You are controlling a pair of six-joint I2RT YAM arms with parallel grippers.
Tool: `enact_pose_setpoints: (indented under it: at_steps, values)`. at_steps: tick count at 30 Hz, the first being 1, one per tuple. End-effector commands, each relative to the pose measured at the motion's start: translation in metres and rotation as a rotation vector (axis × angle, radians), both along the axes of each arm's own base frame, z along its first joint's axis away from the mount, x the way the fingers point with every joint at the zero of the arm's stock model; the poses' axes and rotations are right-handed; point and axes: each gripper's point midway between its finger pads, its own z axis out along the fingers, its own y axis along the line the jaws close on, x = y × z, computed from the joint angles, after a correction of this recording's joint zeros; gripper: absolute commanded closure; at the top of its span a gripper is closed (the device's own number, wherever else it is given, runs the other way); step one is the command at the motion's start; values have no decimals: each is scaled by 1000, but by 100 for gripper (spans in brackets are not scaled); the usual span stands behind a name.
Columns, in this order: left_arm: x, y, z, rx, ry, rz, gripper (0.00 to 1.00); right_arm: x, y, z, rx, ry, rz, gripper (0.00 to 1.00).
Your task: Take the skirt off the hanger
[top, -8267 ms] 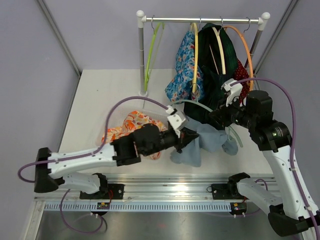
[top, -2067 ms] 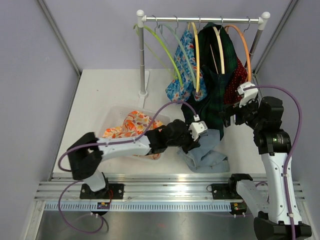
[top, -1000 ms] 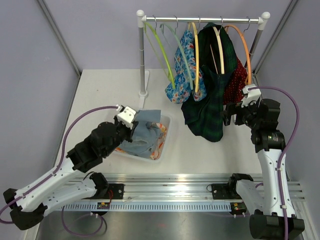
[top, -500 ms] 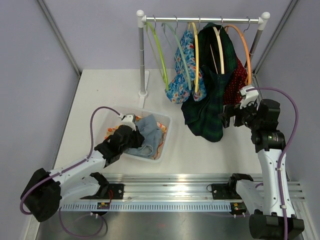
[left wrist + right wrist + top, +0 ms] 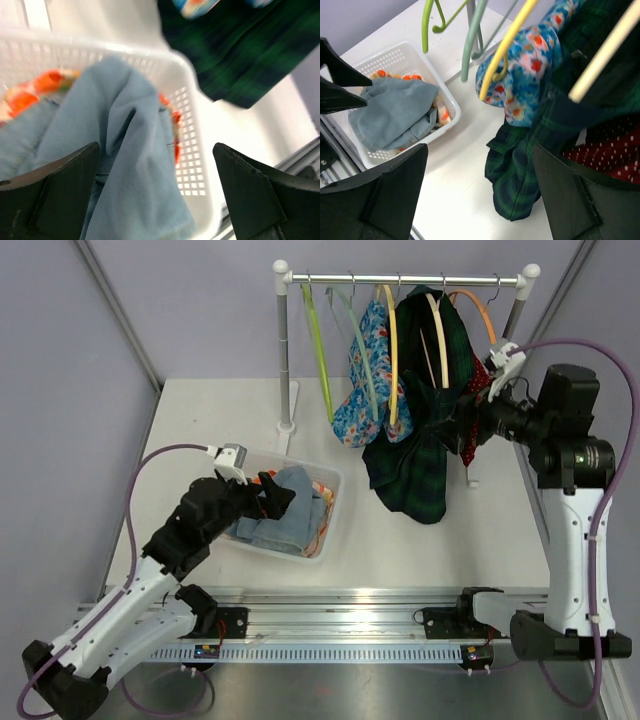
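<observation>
- Blue-grey cloth, skirt (image 5: 285,512): lay crumpled inside the white basket (image 5: 329,520), off any hanger, one fold draped toward the basket's right-hand rim.
- Orange-and-white floral fabric (image 5: 47,82): sat in the basket beneath the skirt, showing only at the edges.
- White plastic basket, lattice-walled: stood on the pale table (image 5: 200,420).
- Left gripper (image 5: 156,146): hovered just above the basket's near-left part, fingers spread wide over the skirt, pinching nothing.
- Right gripper (image 5: 477,150): hung raised, well apart from the basket on its far right side, fingers spread wide and empty, facing the hanging clothes.
- Clothes rack (image 5: 400,280), metal rail on white posts: stood beyond the basket, on its far side.
- Green hanger (image 5: 322,350) and pale teal hanger (image 5: 352,330): hung bare on the rail, at the rack end nearest the basket.
- Yellow hanger (image 5: 391,350): carried a blue floral garment (image 5: 362,390), farther right of the basket.
- Dark green tartan garment (image 5: 420,465): hung on a cream hanger (image 5: 437,330), hem low over the table, well to the basket's right.
- Red dotted garment (image 5: 615,145) and orange hanger (image 5: 478,302): hung farthest from the basket, partly hidden behind the tartan.
</observation>
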Motion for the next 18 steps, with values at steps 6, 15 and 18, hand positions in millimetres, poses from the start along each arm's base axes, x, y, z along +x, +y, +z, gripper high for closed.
enact_pose_setpoints:
  at_steps: [6, 15, 18]
  values:
    - [-30, 34, 78, 83, -215, -40, 1, 67, 49, 54, 33, 22, -129, 11]
    - [-41, 47, 87, 51, -285, -10, 1, 167, 72, 61, 126, -7, -452, 3]
    - [-43, 49, 84, 43, -287, -5, 1, 187, 74, 51, 113, -11, -511, 15]
